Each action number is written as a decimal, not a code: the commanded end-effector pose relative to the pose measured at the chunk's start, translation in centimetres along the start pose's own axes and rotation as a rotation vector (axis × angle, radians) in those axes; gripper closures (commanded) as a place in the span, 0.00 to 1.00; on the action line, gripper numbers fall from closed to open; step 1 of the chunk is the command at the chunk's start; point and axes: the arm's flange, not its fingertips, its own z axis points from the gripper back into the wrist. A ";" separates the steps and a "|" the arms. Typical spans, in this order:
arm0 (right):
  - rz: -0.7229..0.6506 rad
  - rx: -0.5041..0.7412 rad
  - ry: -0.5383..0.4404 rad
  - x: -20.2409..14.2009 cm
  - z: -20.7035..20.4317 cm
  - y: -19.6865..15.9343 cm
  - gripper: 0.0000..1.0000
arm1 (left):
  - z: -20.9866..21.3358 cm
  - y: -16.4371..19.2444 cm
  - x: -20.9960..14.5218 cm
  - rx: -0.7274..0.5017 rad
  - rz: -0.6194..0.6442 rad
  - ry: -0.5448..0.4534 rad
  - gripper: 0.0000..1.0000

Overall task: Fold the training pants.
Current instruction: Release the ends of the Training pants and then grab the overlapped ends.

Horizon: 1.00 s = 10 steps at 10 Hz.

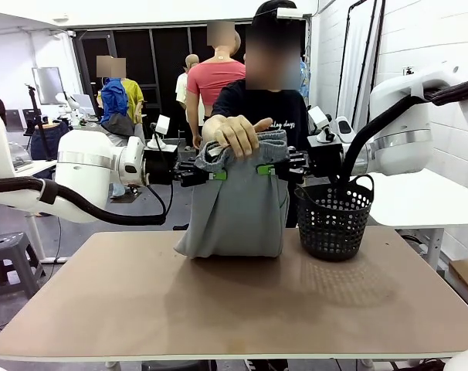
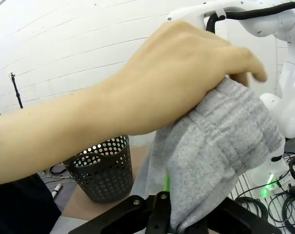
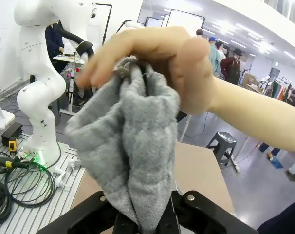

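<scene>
The light grey training pants (image 1: 238, 205) hang above the brown table (image 1: 234, 301), their lower end resting on it. A person's hand (image 1: 234, 133) grips the gathered waistband from above. My left gripper (image 1: 216, 175) is shut on the waistband's left side and my right gripper (image 1: 263, 169) is shut on its right side. In the left wrist view the grey fabric (image 2: 215, 151) runs down between the fingers (image 2: 159, 214) under the person's hand (image 2: 186, 73). The right wrist view has the cloth (image 3: 133, 146) pinched at the bottom edge, beneath the hand (image 3: 157, 48).
A black mesh basket (image 1: 334, 220) stands on the table right of the pants, close to my right arm. The person stands behind the far edge. The table's front half is bare. Other people and stools are farther back.
</scene>
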 end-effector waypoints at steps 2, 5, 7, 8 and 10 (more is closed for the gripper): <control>0.002 -0.003 -0.013 0.0 0.0 0.1 1.00 | 0.0 0.0 0.3 0.006 -0.003 0.002 1.00; 0.002 -0.003 -0.013 0.0 0.0 0.1 1.00 | 0.0 0.0 0.3 0.006 -0.003 0.002 1.00; 0.002 -0.003 -0.013 0.0 0.0 0.1 1.00 | 0.0 0.0 0.3 0.006 -0.003 0.002 1.00; 0.002 -0.003 -0.013 0.0 0.0 0.1 1.00 | 0.0 0.0 0.3 0.006 -0.003 0.002 1.00; 0.002 -0.003 -0.013 0.0 0.0 0.1 1.00 | 0.0 0.0 0.3 0.006 -0.003 0.002 1.00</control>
